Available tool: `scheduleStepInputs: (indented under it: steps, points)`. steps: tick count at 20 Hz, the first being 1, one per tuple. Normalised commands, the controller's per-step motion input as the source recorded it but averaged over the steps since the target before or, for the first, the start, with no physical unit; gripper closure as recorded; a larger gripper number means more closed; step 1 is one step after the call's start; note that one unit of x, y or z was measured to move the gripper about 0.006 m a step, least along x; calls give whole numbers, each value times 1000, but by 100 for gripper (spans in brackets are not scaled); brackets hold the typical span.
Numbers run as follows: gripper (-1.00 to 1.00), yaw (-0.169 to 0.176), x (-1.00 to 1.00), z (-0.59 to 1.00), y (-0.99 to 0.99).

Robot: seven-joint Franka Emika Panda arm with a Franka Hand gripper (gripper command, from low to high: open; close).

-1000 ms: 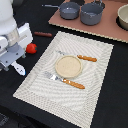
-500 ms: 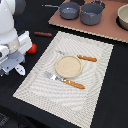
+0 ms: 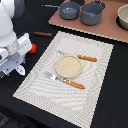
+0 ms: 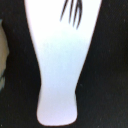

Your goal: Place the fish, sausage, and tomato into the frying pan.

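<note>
The fish (image 4: 59,60) fills my wrist view (white, flat, probably light, stiff and slippery); I'd pinch its narrow waist. My fingers are hidden there, but they are spread wide.

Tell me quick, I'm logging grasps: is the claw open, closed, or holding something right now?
Claw: open. Its fingertips are visible in the exterior view, and the wrist view shows only the white fish close below.
</note>
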Motion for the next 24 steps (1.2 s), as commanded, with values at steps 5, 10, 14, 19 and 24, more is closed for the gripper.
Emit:
scheduleStepInputs:
  steps: [5, 10, 14, 19, 24]
  points:
    - [100, 0, 0, 0, -7]
    - [100, 0, 26, -34, -27]
    - [100, -7, -7, 860, 39]
    - [100, -12, 9, 1000, 270]
    - [100, -2, 294, 1000, 535]
